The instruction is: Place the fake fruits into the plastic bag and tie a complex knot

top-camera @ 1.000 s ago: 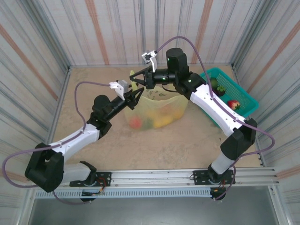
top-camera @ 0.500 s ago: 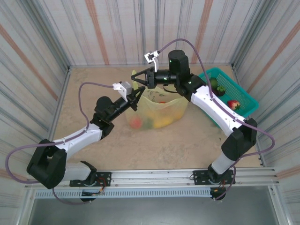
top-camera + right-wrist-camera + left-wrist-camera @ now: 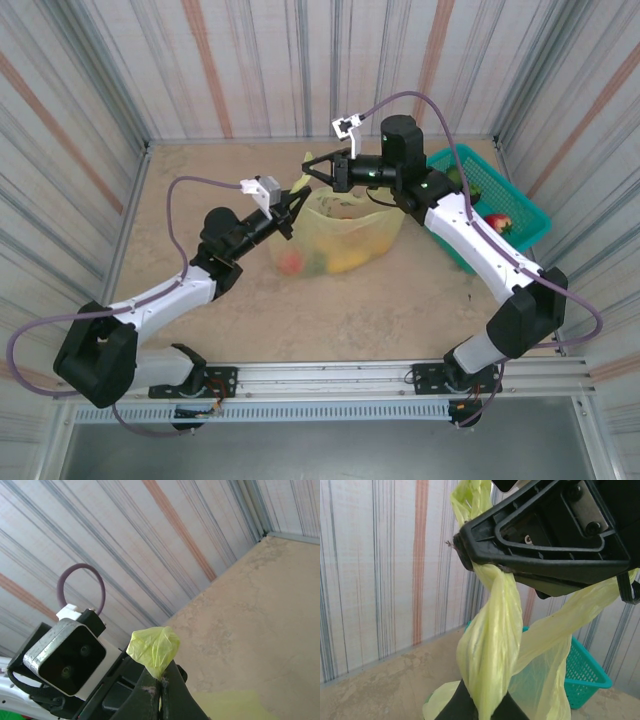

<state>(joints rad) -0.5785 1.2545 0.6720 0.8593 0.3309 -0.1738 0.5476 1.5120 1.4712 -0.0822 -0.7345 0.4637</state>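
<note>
The plastic bag (image 3: pixel 345 232) stands on the worktop (image 3: pixel 200 170) near its centre, between the two arms. Fake fruits (image 3: pixel 291 262) are seen through its thin wall, a red one at the left and yellow ones beside it.

One handle (image 3: pixel 490 640) of the bag is drawn upward as a twisted strip. The left end effector (image 3: pixel 293 204) is clenched on the lower part of this strip. In the left wrist view the strip is seen emerging from between its fingers (image 3: pixel 454 711). The right end effector (image 3: pixel 308 172) is clamped on the same strip higher up, and a short yellow-green tip (image 3: pixel 154 647) is seen past its closed jaws. Both end effectors are held close together above the bag's far left rim. A second strip (image 3: pixel 580 610) is seen running off to the right. Whether a knot is formed cannot be told.

A teal basket (image 3: pixel 515 205) is set at the right of the worktop, near the bag. A red fruit (image 3: pixel 498 222) and a dark fruit (image 3: pixel 456 178) are contained in it.
</note>
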